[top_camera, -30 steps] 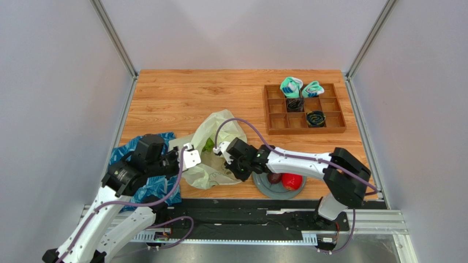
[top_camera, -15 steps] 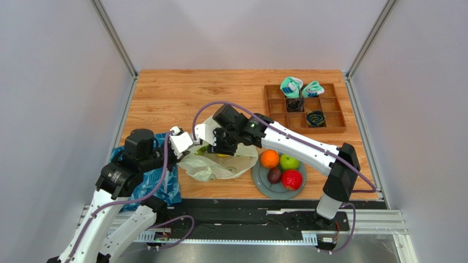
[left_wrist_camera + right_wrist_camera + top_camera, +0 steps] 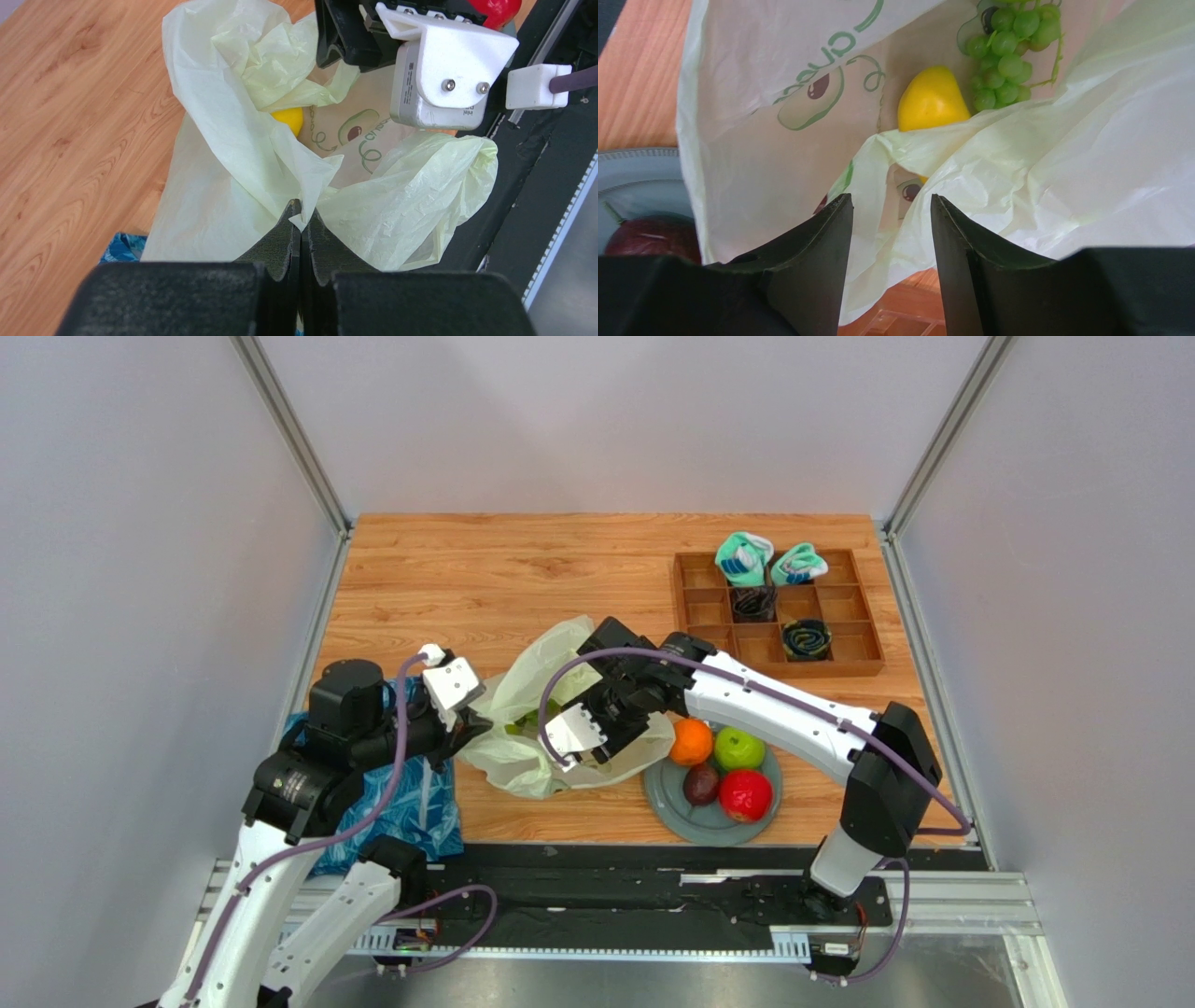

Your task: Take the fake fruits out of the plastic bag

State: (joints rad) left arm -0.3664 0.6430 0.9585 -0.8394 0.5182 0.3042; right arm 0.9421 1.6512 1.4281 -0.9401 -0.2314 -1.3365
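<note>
Fruit left: the yellow mango [image 3: 933, 99] and grape bunch [image 3: 1008, 49] lie inside the plastic bag [image 3: 522, 756], just left of the plate [image 3: 673, 816].
Right gripper [image 3: 891, 204]: jaws apart around a film fold; close now and you pinch film, not fruit.
Left gripper [image 3: 302, 218]: clamped on the bag's edge, farther left of the plate; if it slips, the mouth collapses.
</note>
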